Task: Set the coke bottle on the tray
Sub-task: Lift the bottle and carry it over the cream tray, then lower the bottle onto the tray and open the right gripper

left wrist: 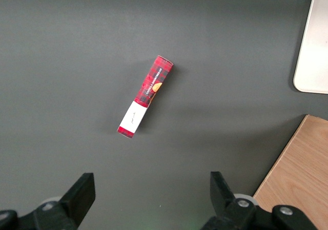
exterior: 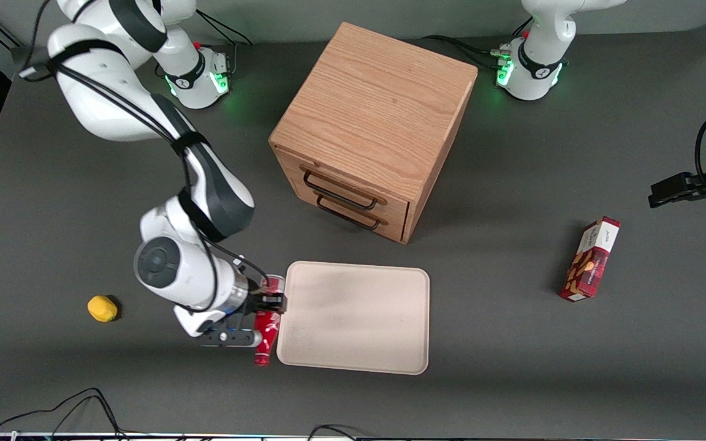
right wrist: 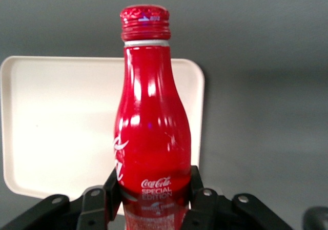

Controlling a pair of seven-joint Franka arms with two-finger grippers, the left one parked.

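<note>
Right now your hand (exterior: 269, 301) is closed on the coke bottle (exterior: 266, 327), gripping it low on the body near the base, as the wrist view shows with a finger (right wrist: 201, 202) pressed against each side. The bottle is held lying over, cap toward the front camera, just beside the tray (exterior: 359, 318) at the edge nearest the working arm, and not over it yet.

Your main risk is the low rim. If you carry the bottle across without enough height, its body or cap could catch the rim and push the tray along the table (exterior: 512, 380). The grip sits far from the cap, so a knock there could twist the bottle between the fingers. Also, if you let go while it is tilted, a round, slim bottle will likely roll, perhaps off the tray. The wooden drawer cabinet (exterior: 371, 131) stands near the tray, so watch your arm there.
</note>
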